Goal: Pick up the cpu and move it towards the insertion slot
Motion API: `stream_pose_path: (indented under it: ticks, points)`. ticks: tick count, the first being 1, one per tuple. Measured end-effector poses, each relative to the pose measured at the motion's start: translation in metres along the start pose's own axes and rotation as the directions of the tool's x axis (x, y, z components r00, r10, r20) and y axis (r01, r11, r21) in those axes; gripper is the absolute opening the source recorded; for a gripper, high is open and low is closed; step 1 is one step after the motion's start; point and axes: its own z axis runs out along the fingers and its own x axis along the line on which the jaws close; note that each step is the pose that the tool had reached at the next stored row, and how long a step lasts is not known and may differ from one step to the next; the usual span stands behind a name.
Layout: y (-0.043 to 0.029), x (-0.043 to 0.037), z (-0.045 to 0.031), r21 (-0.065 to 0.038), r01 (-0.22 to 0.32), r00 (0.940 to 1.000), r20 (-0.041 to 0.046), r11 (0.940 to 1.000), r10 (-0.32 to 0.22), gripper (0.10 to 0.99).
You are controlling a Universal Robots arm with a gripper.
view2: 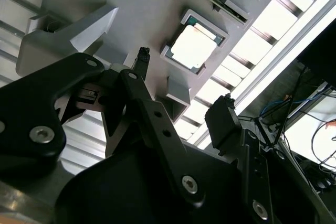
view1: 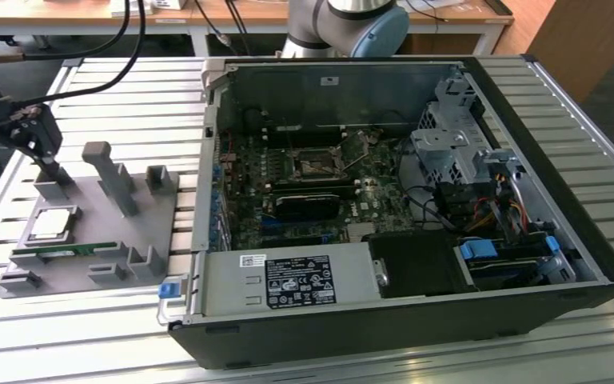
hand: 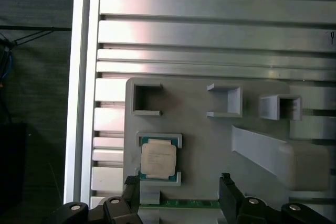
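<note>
**Open gripper poised above the cpu**

The cpu lies flat in a framed pocket of the grey holder tray, out at 9 o'clock in the exterior view. The pocket probably keeps it square for a clean grasp. The gripper hangs at the cpu's 12 o'clock, jaws spread wide and empty, likely so they can straddle it. The insertion slot sits inside the computer case, toward 2 o'clock and well apart. The cpu is not yet lifted.
</note>
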Motion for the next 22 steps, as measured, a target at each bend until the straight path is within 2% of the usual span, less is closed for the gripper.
stream_pose_path:
  ticks: [22]
  points:
    - [-0.0007,0.0006,0.0119,0.000,0.000,1.0000,-0.0001,1.0000,0.000,0.706]
